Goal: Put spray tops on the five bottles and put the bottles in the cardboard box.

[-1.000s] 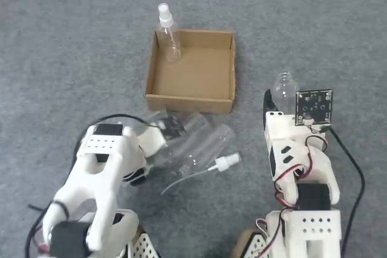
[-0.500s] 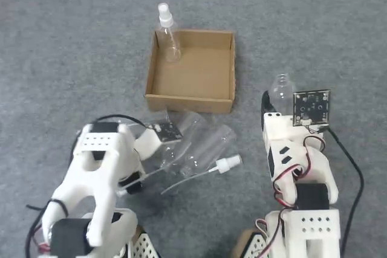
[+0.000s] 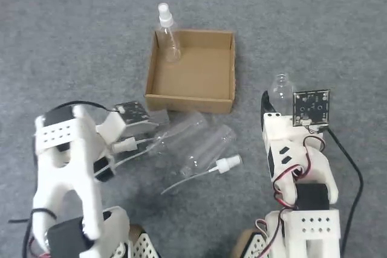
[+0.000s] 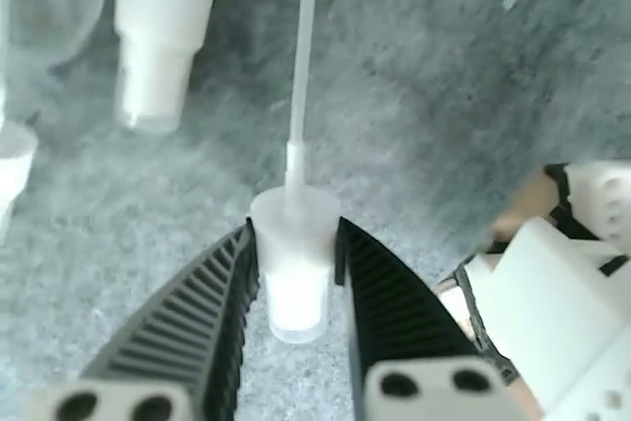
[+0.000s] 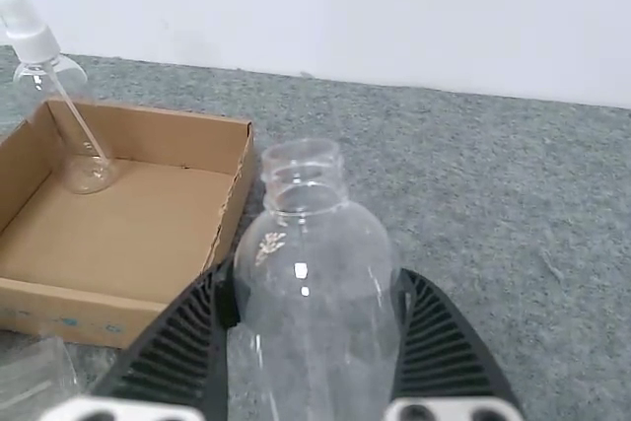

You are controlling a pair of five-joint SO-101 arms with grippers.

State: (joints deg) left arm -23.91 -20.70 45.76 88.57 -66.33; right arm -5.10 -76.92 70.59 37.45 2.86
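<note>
- While the right end effector [image 5: 314, 305] stays clenched on an open bottle [image 5: 314, 234], held upright towards the counter's [image 3: 60, 40] right edge, the left arm has swung off to the left.
- The left end effector [image 4: 293, 244] now grips a spray top [image 3: 124, 147] by its cap. The tube trails back towards two bare bottles [image 3: 181, 132] lying just in front of the cardboard box [image 3: 188, 102].
- A second ago that arm was low among those bottles, so the top has been lifted clear of them.
- A second spray top [image 3: 227, 162] lies beside the nearer one, unmoved.
- One capped bottle [image 3: 167, 37] stands in the box's far left corner.
- To my eye the pick-up is done. Next the top has to go down on the counter at the left, which means opening the left end effector.
</note>
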